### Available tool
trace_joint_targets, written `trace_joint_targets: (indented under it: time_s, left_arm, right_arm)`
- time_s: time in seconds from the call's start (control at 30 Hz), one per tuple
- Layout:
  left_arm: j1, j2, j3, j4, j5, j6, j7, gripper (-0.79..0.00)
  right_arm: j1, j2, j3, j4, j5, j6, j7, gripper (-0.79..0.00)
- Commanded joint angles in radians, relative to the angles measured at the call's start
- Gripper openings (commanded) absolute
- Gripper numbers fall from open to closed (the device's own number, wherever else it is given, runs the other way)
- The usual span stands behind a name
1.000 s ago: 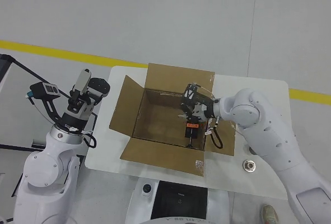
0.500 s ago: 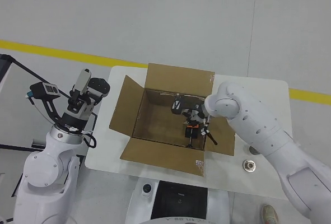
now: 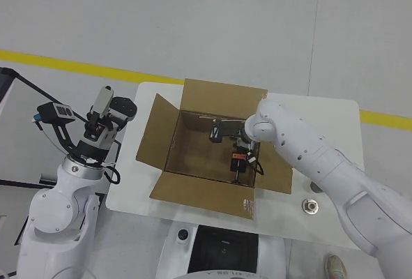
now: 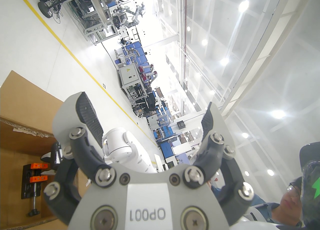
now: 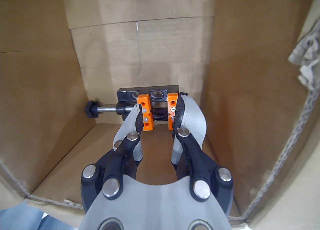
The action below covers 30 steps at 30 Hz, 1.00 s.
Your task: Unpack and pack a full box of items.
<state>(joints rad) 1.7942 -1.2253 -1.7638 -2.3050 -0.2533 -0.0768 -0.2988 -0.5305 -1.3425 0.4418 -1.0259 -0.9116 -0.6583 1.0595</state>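
- The table [image 3: 331, 115] holds an open cardboard box [image 3: 157, 136].
- The right claw [image 5: 158, 105] is inside the box, fingers apart.
- The left claw [image 4: 146, 102] is beside the table — fingers wide apart.
- A small black-and-orange vise [image 5: 147, 95] lies on the box floor, by the right claw.

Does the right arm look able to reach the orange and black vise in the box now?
Probably yes. The right gripper is inside the cardboard box, open, with its fingertips close to the vise on the box floor, and nothing lies between them.
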Motion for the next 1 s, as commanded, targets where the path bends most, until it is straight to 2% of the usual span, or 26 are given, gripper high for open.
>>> trace_joint_targets:
  time_s: [0.0,0.47,0.77,0.83,0.87,0.9,0.93,0.97]
  left_arm:
    - [0.0,0.0,0.0,0.0,0.0,0.0,0.0,0.0]
    - [0.0,0.0,0.0,0.0,0.0,0.0,0.0,0.0]
    - [0.0,0.0,0.0,0.0,0.0,0.0,0.0,0.0]
    - [0.0,0.0,0.0,0.0,0.0,0.0,0.0,0.0]
    - [0.0,0.0,0.0,0.0,0.0,0.0,0.0,0.0]
    - [0.0,0.0,0.0,0.0,0.0,0.0,0.0,0.0]
    - [0.0,0.0,0.0,0.0,0.0,0.0,0.0,0.0]
    - [0.0,0.0,0.0,0.0,0.0,0.0,0.0,0.0]
  right_arm:
    - [0.002,-0.011,-0.019,0.014,-0.03,0.001,-0.014,-0.554]
    - [0.019,-0.102,-0.102,0.173,-0.119,0.03,-0.083,-0.551]
    - [0.024,-0.149,-0.139,0.239,-0.179,0.052,-0.066,-0.502]
    - [0.022,-0.159,-0.143,0.254,-0.18,0.05,-0.067,-0.554]
    - [0.022,-0.163,-0.145,0.263,-0.185,0.053,-0.066,-0.613]
    - [0.021,-0.168,-0.146,0.269,-0.186,0.055,-0.069,-0.727]
    - [0.021,-0.172,-0.147,0.277,-0.188,0.055,-0.071,-0.785]
    - [0.022,-0.177,-0.146,0.284,-0.188,0.056,-0.075,-0.785]
